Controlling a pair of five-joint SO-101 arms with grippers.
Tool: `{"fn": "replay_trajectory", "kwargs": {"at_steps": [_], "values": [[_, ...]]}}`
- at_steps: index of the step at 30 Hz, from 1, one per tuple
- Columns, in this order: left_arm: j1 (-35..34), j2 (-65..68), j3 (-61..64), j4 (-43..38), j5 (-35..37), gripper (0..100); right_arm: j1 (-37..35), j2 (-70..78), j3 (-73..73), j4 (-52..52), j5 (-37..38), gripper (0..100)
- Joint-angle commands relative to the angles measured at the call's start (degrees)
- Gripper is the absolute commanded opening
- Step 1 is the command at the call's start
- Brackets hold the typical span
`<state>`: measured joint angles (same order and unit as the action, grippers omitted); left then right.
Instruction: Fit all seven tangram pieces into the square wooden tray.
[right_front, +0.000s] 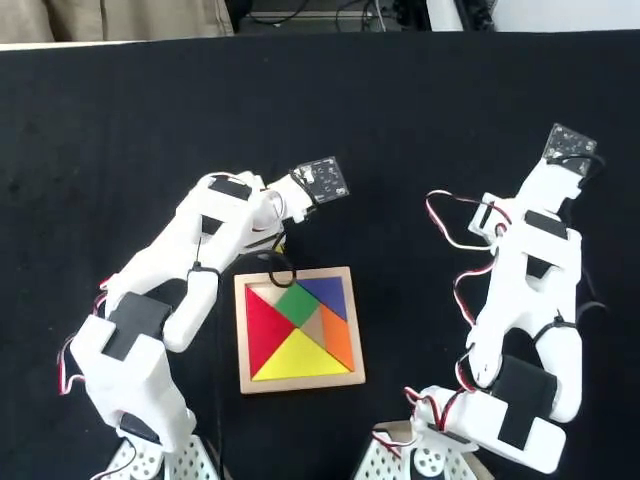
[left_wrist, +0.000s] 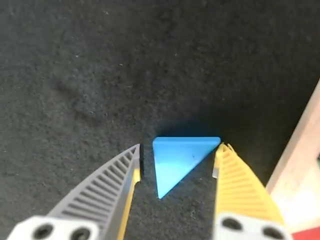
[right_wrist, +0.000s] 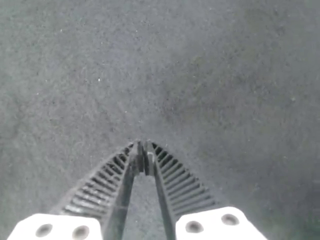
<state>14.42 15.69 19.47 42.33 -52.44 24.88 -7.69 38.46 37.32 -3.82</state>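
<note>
Coloured tangram pieces (right_front: 290, 358) nearly fill the square wooden tray (right_front: 305, 384) at the high view's lower centre. The small light-blue triangle (left_wrist: 175, 162), seemingly the last to place, lies outside on the black worktop (right_front: 400, 100), ungripped between the spread fingers of the left tool (left_wrist: 178, 148). The right tool (right_wrist: 144, 148) is pinched together, empty.

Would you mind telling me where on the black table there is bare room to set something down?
The widest bare stretch is the black cloth along the far edge, beyond both arms. Another lies between the square wooden tray and the right arm. It is crowded at the tray's far-left corner, where the left gripper straddles the light blue triangle.
</note>
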Motion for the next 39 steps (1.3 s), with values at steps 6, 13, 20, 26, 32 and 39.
{"fn": "replay_trajectory", "kwargs": {"at_steps": [6,13,20,26,32,39], "values": [[-0.13,1.58,-2.59,-0.62,-0.79,24,-0.88,-2.59,-0.22,-1.23,0.44,1.8],[-0.40,6.86,-12.00,9.05,-3.69,24,-0.88,-2.59,-0.13,-1.93,0.44,1.8],[-2.86,13.63,-20.97,14.86,-3.52,24,-1.93,-2.51,-0.04,-1.93,0.53,1.8],[-5.58,14.15,-22.73,13.71,-3.60,24,-2.02,-2.51,-0.04,-1.93,0.53,1.8],[-8.57,13.98,-22.29,13.71,-3.78,24,-2.02,-2.51,-0.04,-1.93,0.53,1.8],[-13.05,13.63,-22.73,16.62,-4.04,24,-2.02,-2.51,0.13,-1.93,0.62,1.8]]}}
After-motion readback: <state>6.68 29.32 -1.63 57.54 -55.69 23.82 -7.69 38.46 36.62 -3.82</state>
